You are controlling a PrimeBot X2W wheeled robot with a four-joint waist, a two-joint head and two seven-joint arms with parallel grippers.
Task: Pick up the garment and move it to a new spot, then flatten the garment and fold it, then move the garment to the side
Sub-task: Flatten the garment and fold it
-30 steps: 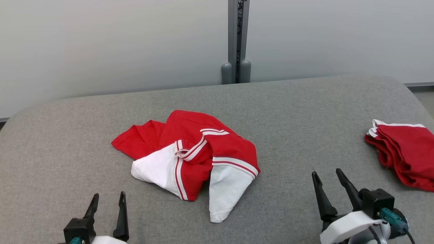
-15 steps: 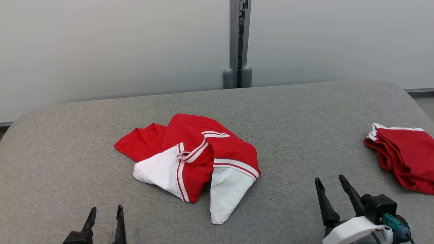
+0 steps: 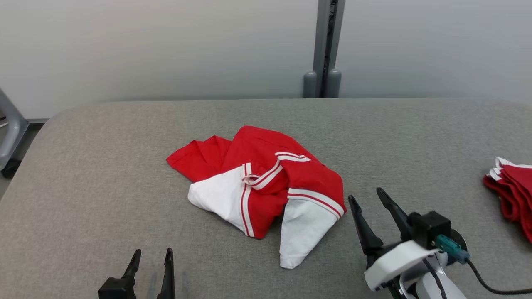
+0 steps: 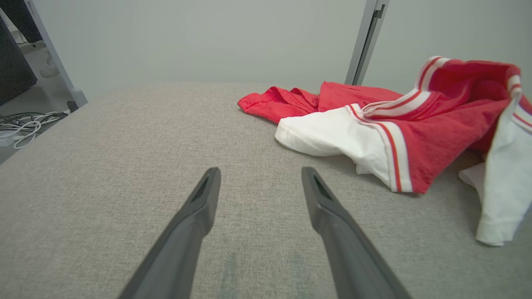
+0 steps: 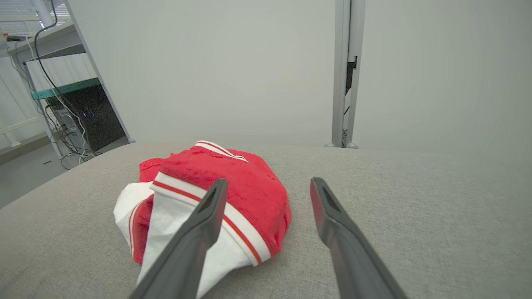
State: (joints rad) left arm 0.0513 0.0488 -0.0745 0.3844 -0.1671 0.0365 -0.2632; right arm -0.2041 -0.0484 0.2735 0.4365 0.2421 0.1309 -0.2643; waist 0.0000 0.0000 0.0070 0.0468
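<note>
Crumpled red-and-white cloth garment (image 3: 262, 187) lying on grey fabric table (image 3: 104, 166), left gripper (image 3: 153, 250) hovering nearby, spread, gripping nothing, right gripper (image 3: 365, 193) hanging just beside it, spread, empty.

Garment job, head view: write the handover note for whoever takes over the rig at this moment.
Left gripper: open, empty, over bare table, apart from the garment.
Right gripper: open, empty, close beside the garment's right edge, not gripping it.
Garment: crumpled red-and-white heap mid-table.
Folded red pile: at the table's right edge.
Done: nothing yet on this garment.
Left: grasp, move, flatten, fold, set aside.
</note>
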